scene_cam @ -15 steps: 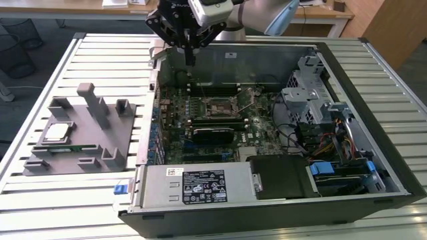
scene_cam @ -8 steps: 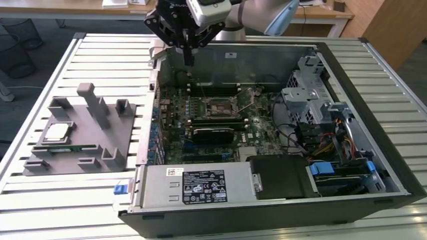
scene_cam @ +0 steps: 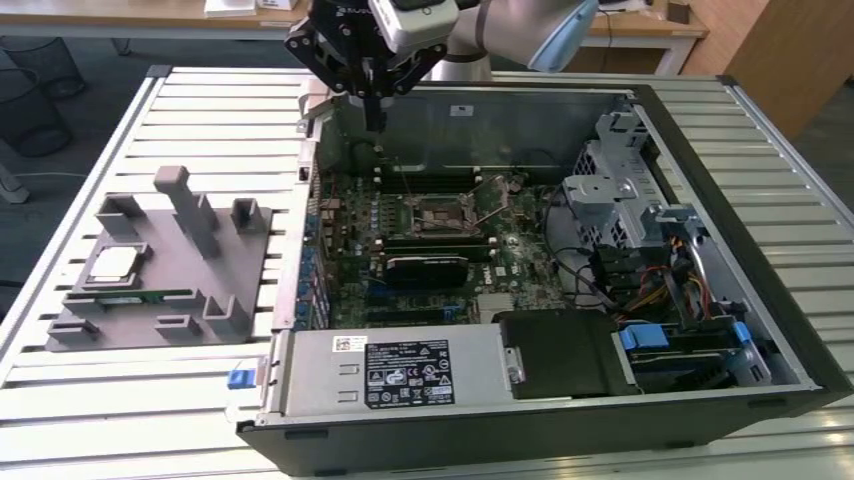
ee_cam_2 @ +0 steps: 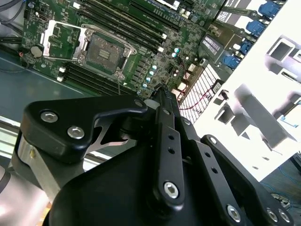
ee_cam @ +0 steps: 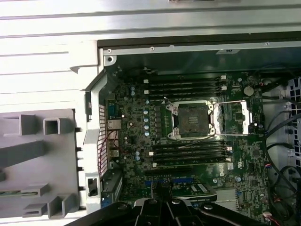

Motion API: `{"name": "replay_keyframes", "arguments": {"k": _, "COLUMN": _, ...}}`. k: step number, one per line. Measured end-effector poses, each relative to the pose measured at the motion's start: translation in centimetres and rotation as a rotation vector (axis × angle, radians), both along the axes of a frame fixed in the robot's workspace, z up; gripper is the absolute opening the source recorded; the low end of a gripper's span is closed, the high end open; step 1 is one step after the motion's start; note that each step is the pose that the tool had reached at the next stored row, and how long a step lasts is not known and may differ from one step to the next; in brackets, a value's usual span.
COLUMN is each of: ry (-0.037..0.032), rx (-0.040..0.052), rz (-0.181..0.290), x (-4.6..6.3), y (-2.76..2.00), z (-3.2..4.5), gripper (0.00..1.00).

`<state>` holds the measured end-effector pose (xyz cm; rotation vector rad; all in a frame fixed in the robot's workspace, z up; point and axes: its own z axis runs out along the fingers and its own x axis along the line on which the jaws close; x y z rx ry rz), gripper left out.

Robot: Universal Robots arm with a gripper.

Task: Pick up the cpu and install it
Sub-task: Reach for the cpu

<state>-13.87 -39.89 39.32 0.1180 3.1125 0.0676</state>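
I begin at the exterior view's left. A flat grey plastic tray with upright blocks (scene_cam: 80,330) lies on the white slatted metal table (scene_cam: 214,110). The cpu (scene_cam: 111,263), a small flat square chip with a shiny silver top, sits in that tray. It is well apart from my jaws, off to their side and lower down. Near it in the tray lies a long thin green memory stick (scene_cam: 134,297).

Next comes my black gripper (scene_cam: 379,118). It hangs over the back edge of the big open black and grey computer case (scene_cam: 561,115). The jaws are pressed together with nothing between them.

Below the jaws, inside the case, is the green circuit board (scene_cam: 521,240). In both wrist views I see the square metal chip socket (ee_cam_2: 104,52) (ee_cam: 193,120) on it, with its metal lid flipped open. The gripper (ee_cam: 160,190) is apart from the socket. Farther from the jaws, a silver metal box with a label (scene_cam: 400,370) sits at the near end of the case.
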Motion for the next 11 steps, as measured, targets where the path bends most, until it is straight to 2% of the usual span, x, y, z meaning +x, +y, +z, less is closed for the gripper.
{"name": "replay_keyframes", "arguments": {"k": 11, "ry": 0.0, "rx": 0.0, "rz": 0.0, "x": -0.46, "y": 0.0, "z": -0.01, "gripper": 0.11}}
